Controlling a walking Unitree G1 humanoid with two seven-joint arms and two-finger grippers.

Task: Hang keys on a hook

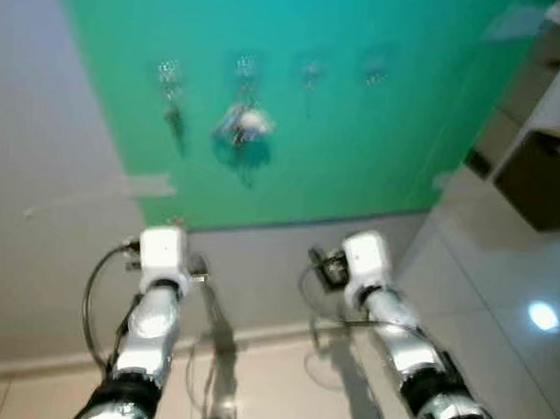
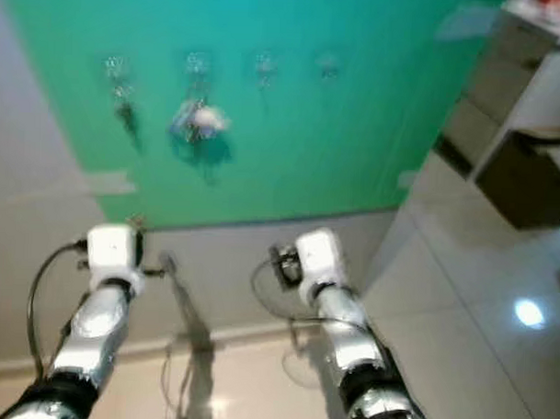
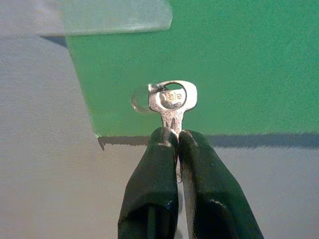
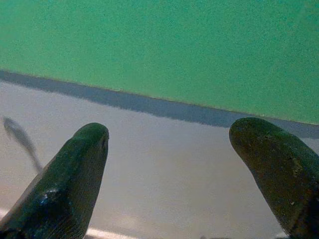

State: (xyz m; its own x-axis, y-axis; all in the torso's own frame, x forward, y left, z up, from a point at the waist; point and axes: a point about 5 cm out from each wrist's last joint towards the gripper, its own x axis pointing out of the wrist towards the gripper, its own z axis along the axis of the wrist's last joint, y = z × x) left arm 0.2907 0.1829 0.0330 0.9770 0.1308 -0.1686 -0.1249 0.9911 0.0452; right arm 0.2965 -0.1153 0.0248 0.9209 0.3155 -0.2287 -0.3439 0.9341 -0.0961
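My left gripper (image 3: 175, 137) pinches a flat silver key (image 3: 172, 102) by its blade, rounded bow up against the matte green board (image 3: 249, 59) (hooks (image 1: 245, 69) sit higher). My right gripper (image 4: 169, 149) hangs spread wide, empty.

Four hooks (image 1: 170, 72), several keys (image 3: 172, 102)
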